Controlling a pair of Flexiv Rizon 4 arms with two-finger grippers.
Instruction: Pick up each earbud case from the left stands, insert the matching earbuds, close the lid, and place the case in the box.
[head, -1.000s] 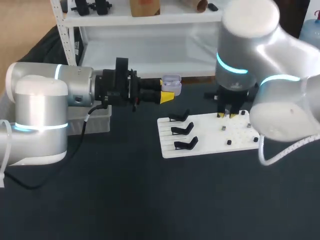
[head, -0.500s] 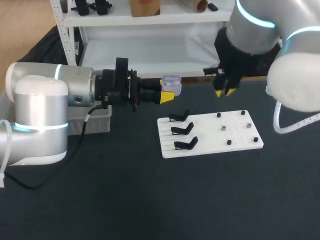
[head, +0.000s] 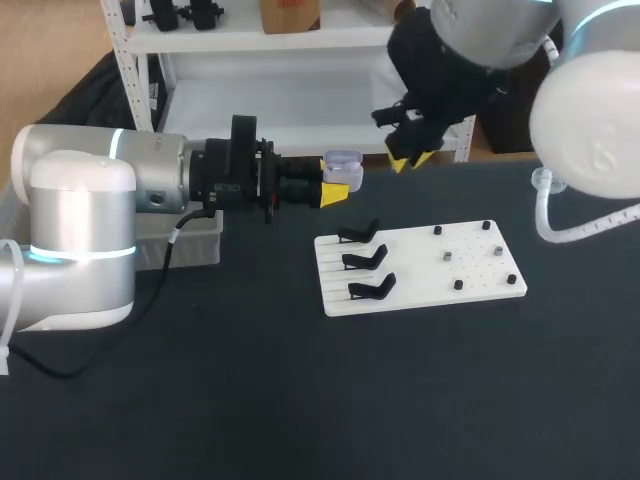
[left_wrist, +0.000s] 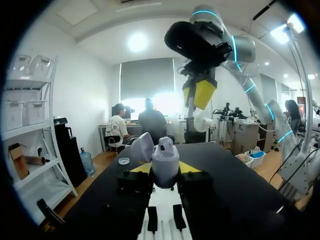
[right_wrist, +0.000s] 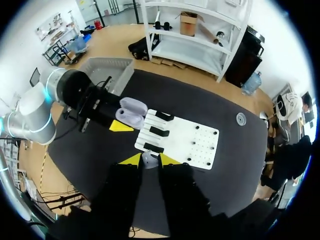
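Head view — case (head: 343, 161) between left fingers (head: 334, 194)

Robotics lab, bench set up for handling trials. Two grey machine arms, the left arm (head: 80, 215) and the right arm (head: 590, 110), each with glowing blue rings at the joints, worked over one table (head: 250, 400) draped in black cloth. A cable (head: 172, 258) hung loose off the left arm. On the cloth lay a white board (head: 415, 280) drilled with rows of holes, carrying three black stands (head: 365, 258) and small pegs (head: 458, 285): a jig, not household gear. A grey box (head: 195, 238) sat near the left arm.
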